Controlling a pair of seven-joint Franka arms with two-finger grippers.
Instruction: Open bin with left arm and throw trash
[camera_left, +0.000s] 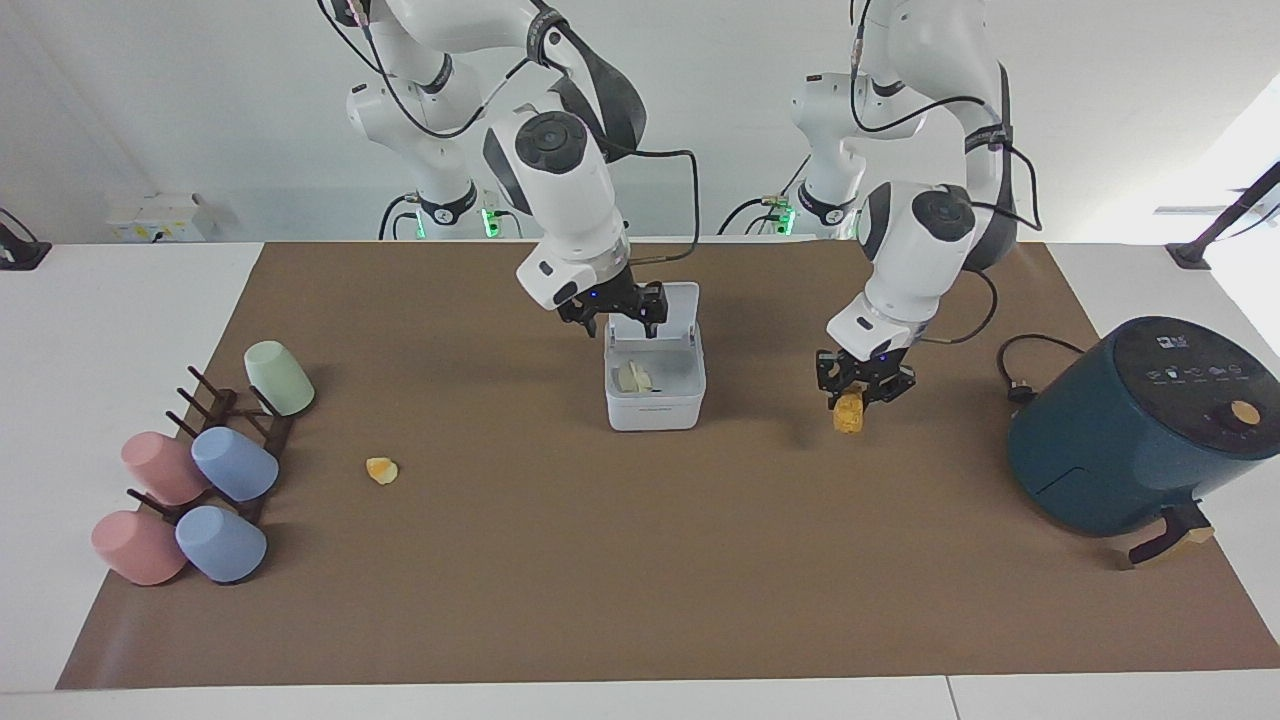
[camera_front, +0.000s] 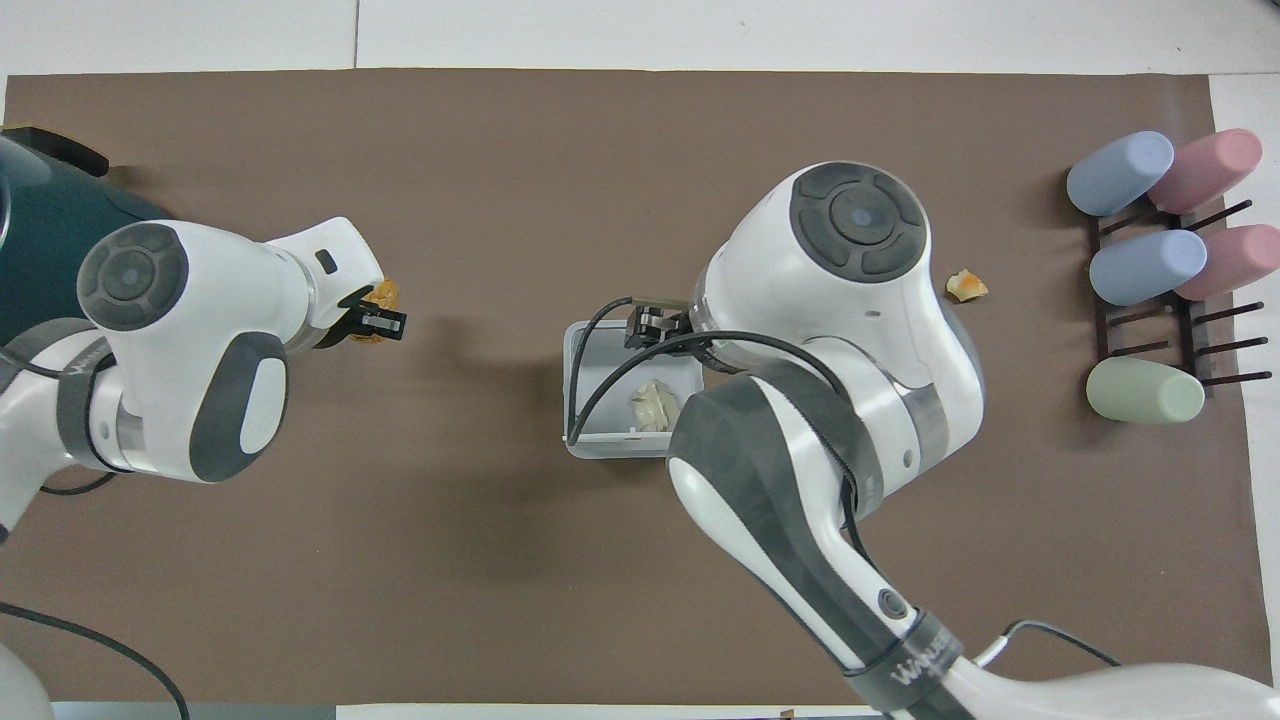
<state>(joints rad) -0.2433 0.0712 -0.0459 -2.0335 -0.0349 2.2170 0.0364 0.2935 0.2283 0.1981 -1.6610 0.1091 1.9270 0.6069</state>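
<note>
1. Golden-brown, the stubby cylinder (camera_left: 849, 415) hangs from my left pincer (camera_left: 855, 395), which is clamped on its upper end; it looks clear of the counter (camera_left: 560, 590), its long axis close to upright.
2. White bin (camera_left: 655, 405) at the middle of the facing view, lid (camera_left: 675, 305) tipped up on the edge nearer the robots, mouth open; the crumpled paper wad (camera_left: 634, 377) lies inside.
3. My right pincer (camera_left: 612, 312) is well above the bin's rim on the side away from the lid, fingertips apart and empty.
4. What the next move turns on, as I judge it: the bin lies sideways from the left pincer, toward the right arm's end of the counter, at about the same height in the frame; so a level carry across, with the cylinder kept upright, should bring it over the mouth.
5. Risk as I read it: the right pincer sits over that opening; I would clear it before bringing the left one in.
6. Orange lump (camera_left: 381, 470) lies in the lower part of the frame, toward the right arm's end, well apart from both pincers; the right arm is nearer to it.
</note>
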